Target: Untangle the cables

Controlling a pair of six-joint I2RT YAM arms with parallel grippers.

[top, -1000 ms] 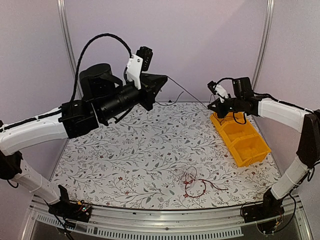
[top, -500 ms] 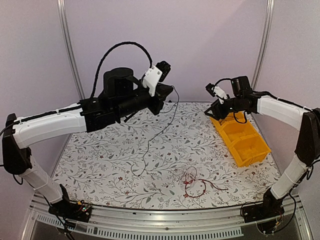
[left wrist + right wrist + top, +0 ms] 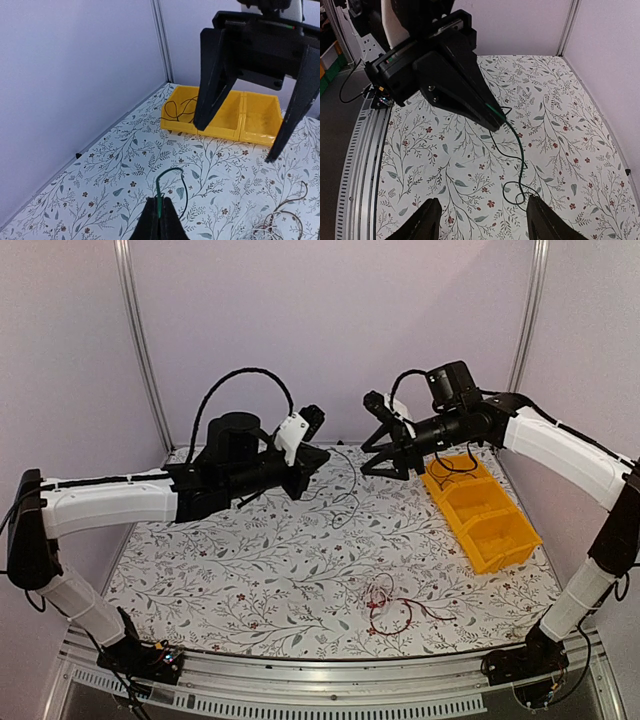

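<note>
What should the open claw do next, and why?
Probably ease the right gripper forward and close it on the thin dark cable just below the left gripper. The left is shut on it, slack dangles to the table, and the right is open, facing it.

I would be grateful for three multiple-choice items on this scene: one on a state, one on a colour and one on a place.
1. The left gripper is: A wide open; B shut on a thin dark cable; C out of view.
2. The bin is: A blue; B grey; C yellow.
3. The red tangle lies: A on the table near its front edge; B in the bin; C in the left gripper.

1 B, the left wrist view shows its fingers pinching the cable.
2 C, it is plainly yellow from above.
3 A, it rests on the patterned cloth, apart from the bin.
</note>
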